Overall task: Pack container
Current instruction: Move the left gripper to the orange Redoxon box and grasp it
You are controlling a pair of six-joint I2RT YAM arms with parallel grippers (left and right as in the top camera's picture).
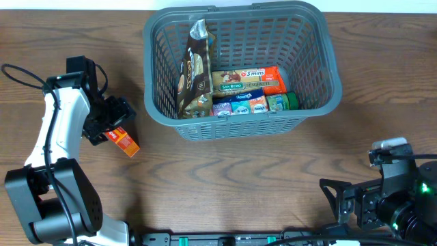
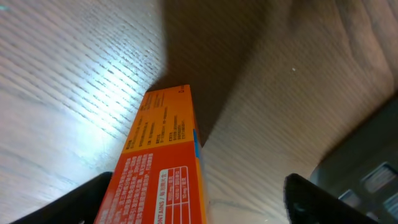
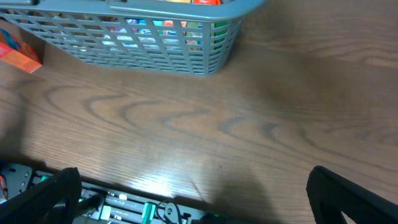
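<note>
The dark grey slotted container [image 1: 154,75] stands at the back centre; it also shows in the right wrist view [image 3: 137,46]. Inside it are a brown bag [image 1: 194,68], an orange-and-green packet [image 1: 246,80] and a row of small cartons [image 1: 249,104]. An orange box [image 1: 127,142] lies on the table left of the container. My left gripper [image 1: 115,124] is open over it; in the left wrist view the orange box [image 2: 165,162] lies between the fingers [image 2: 199,199], against the left one and well clear of the right one. My right gripper [image 1: 333,197] is open and empty at the front right.
The wooden table's front edge, with a dark equipment rail [image 3: 124,205], lies just under my right gripper [image 3: 196,199]. The orange box also shows at the left edge of the right wrist view [image 3: 18,55]. A black cable [image 1: 20,75] loops at the far left.
</note>
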